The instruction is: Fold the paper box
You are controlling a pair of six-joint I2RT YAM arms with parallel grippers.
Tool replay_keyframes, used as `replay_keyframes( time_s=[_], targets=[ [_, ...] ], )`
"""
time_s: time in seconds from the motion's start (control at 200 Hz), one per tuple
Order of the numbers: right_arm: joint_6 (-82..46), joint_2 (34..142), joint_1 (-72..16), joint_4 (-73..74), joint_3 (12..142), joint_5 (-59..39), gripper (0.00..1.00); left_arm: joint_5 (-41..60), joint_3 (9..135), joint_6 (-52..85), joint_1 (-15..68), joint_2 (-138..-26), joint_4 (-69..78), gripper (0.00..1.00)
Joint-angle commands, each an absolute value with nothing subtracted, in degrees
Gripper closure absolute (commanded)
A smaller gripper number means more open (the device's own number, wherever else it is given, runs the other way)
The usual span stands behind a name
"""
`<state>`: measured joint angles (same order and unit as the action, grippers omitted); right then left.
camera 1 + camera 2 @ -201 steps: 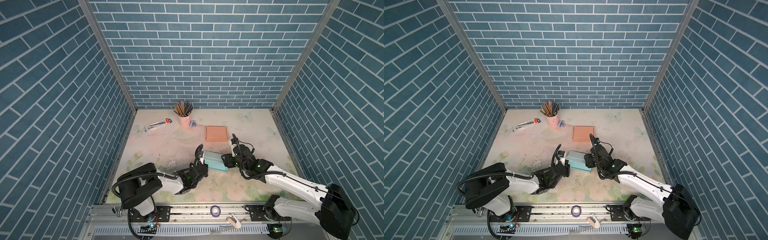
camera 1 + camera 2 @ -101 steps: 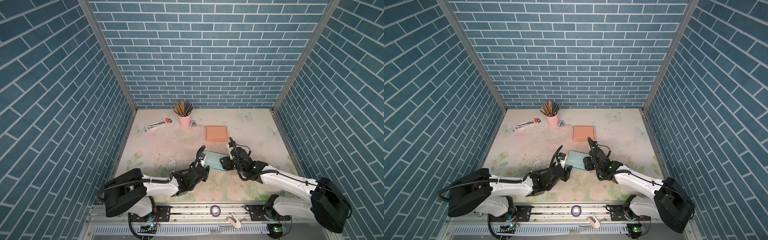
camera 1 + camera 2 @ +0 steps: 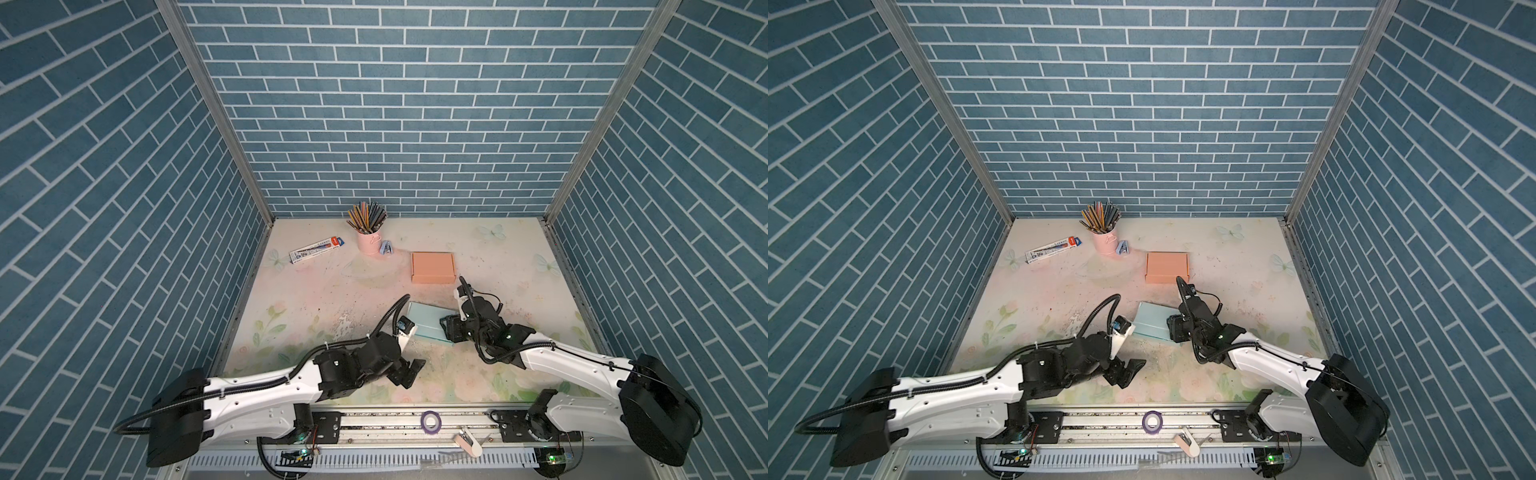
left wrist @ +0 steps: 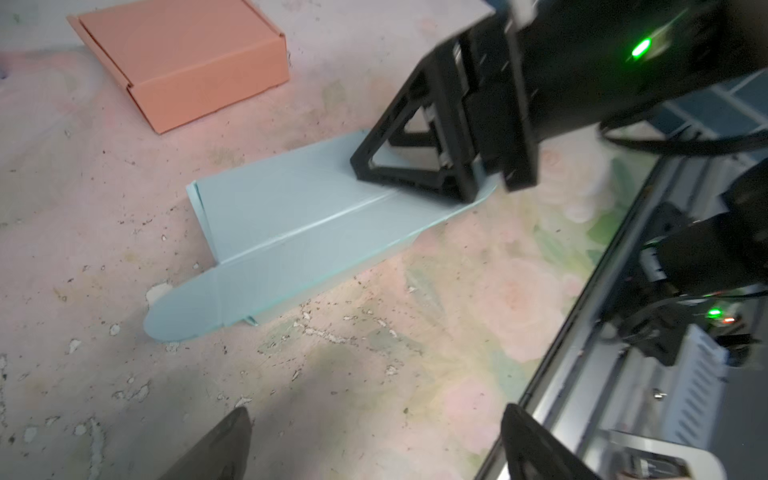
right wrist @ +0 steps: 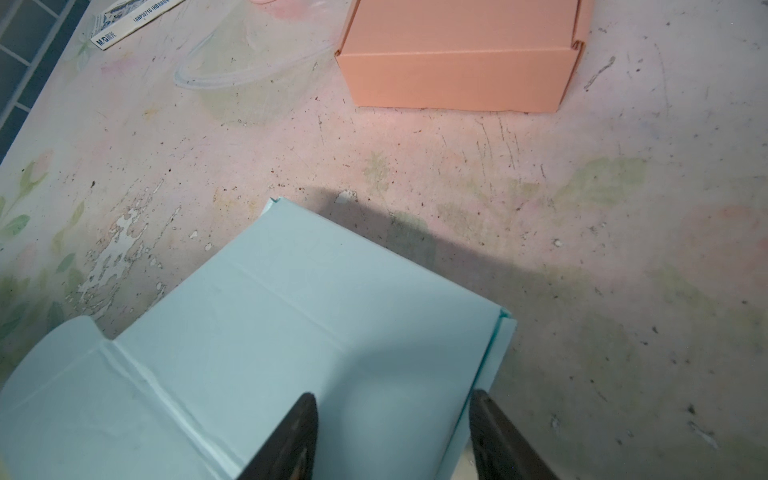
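Blue box [image 4: 291, 216] flap [image 4: 178, 311]: wrist and external views

paper box [image 4: 291, 224]: pale blue card, smooth, matt, creased | orange box [image 5: 457, 54] beyond paper box: corrugated cardboard, matt | table [image 5: 582, 199] beside paper box: printed coating found scratched, scuffed, flaked in patches

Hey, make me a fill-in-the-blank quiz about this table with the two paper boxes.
The pink cup holds a bunch of ___.
The left tool, apart from the light blue box, has its jaws ___.
Of the two paper boxes, the right tool straddles the light blue box, not the ___.
Missing: pencils; open; orange box.
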<state>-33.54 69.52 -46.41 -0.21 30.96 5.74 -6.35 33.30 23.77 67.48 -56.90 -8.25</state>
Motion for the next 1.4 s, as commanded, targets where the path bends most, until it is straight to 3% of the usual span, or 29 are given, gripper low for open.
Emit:
replay_keyframes(
  time_s=[0.0, 0.3, 0.545, 0.905, 1.39],
  targets=[
    [-35.31, 69.35, -46.19, -2.2, 29.45, 6.55, 0.41, -2.05, 37.34, 23.94, 63.29, -54.63, -14.82, 0.06],
    [-35.72, 69.43, -46.13, -2.01, 29.53, 6.42, 0.42, 7.27, 39.73, 24.68, 47.42, -61.97, -5.9, 0.06],
    [-35.64, 69.1, -46.21, -2.31, 28.91, 6.33, 0.42, 12.85, 41.76, 24.43, 40.56, -72.41, 2.02, 0.11],
    [-35.86, 69.17, -46.14, -1.84, 28.46, 5.98, 0.42, 14.06, 40.74, 25.0, 39.46, -83.95, 8.55, 0.21],
    [-37.21, 69.42, -46.14, -0.09, 26.67, 5.61, 0.42, 13.85, 36.32, 27.02, 39.46, -87.93, 13.61, 0.29]
  ],
)
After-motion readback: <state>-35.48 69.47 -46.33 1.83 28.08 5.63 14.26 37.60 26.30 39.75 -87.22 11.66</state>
